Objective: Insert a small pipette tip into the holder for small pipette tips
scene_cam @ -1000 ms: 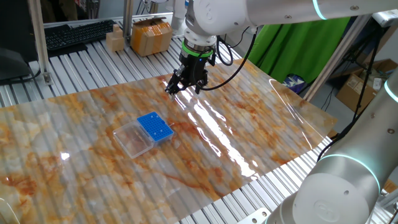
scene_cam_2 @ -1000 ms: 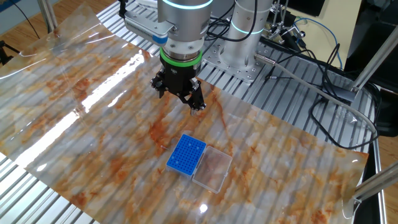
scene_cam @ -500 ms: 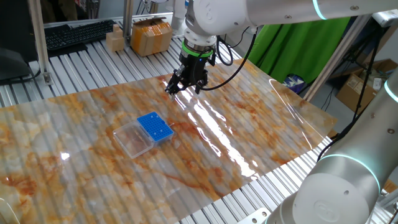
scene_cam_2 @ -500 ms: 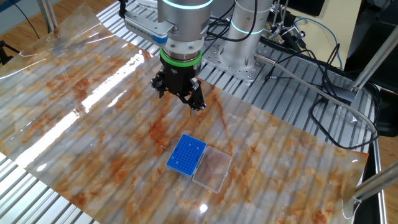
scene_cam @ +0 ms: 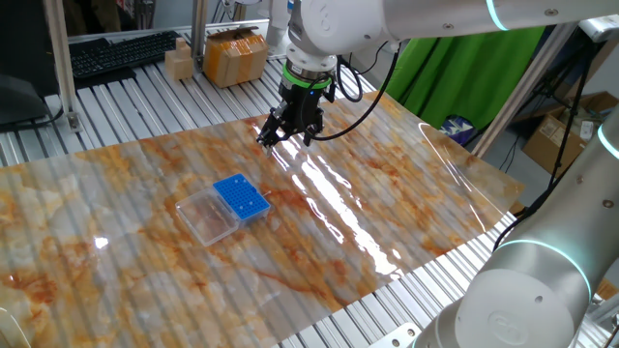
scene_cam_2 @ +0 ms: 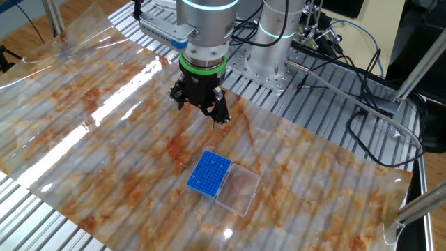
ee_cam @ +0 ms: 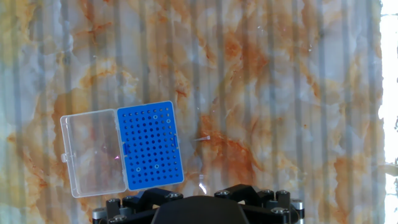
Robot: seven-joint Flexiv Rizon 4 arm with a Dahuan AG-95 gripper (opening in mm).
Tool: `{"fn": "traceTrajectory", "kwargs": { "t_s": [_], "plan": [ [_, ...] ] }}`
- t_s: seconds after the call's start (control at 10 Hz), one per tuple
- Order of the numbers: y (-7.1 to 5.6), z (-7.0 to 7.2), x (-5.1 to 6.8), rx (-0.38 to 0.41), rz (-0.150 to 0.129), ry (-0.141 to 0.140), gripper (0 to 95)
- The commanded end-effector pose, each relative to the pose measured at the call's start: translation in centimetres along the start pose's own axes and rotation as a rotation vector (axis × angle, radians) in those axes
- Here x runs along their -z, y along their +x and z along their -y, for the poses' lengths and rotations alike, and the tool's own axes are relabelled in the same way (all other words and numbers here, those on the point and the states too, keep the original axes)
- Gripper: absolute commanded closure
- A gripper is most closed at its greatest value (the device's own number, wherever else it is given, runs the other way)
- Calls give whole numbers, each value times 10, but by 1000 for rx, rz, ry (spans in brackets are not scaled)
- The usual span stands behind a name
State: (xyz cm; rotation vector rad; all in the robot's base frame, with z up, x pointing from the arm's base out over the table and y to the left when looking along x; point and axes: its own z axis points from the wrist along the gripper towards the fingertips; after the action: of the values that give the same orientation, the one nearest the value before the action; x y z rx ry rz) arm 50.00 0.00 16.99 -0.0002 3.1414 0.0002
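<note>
Your table wears a glossy orange-marbled sheet over ribbed aluminium, green cloth behind. The blue pipette tip holder touches its clear tray, well apart from the gripper, jaws spread wide and empty. A pale sliver, perhaps the small pipette tip, lies just right of the holder. Nothing has moved since earlier

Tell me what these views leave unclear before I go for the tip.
- Small pipette tip: a faint sliver in the hand view, barely visible in one fixed view.
- Tool: its fingertips are cut off by the hand view's bottom edge.
- Blue holder: whether its holes hold tips is too fine to tell.
</note>
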Motion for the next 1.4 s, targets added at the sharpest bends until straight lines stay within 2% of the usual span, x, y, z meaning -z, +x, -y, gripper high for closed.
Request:
{"fn": "traceTrajectory", "kwargs": {
  "t_s": [0.1, 1.4],
  "plan": [
    [0, 0, 0, -204, -47, -42, 950],
    [0, 0, -1, -207, -54, -44, 950]
  ]
}}
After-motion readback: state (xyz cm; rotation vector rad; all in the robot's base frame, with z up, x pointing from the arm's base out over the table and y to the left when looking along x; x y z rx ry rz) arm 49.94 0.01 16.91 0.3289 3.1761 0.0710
